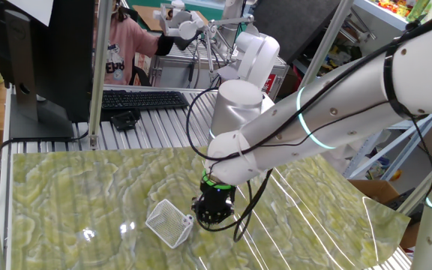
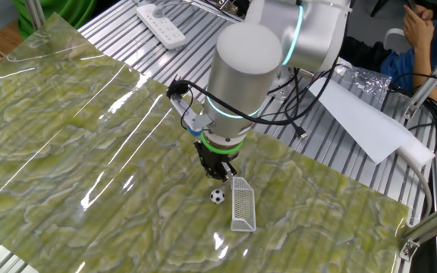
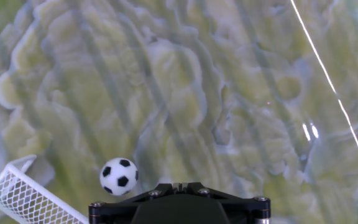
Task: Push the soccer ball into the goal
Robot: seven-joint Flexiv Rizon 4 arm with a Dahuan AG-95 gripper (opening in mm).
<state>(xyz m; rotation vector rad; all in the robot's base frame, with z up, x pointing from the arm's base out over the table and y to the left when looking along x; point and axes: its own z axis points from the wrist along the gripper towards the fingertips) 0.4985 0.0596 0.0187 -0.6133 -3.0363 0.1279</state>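
Observation:
The soccer ball (image 2: 217, 196) is a tiny white ball with black patches lying on the green patterned mat, just left of the goal (image 2: 242, 203), a small white mesh net. In the hand view the soccer ball (image 3: 119, 176) sits at the lower left, close beside the goal (image 3: 27, 196) at the bottom left corner. My gripper (image 2: 217, 171) hangs low over the mat right behind the ball, fingers together and shut on nothing. In one fixed view the goal (image 1: 169, 221) lies left of the gripper (image 1: 213, 214), and the ball is partly hidden there.
A green marbled mat (image 2: 89, 167) covers the slatted metal table. A power strip (image 2: 160, 25) and a white sheet (image 2: 363, 114) lie at the back. A keyboard (image 1: 142, 99) and a monitor (image 1: 40, 52) stand behind the mat. A person sits beyond the table.

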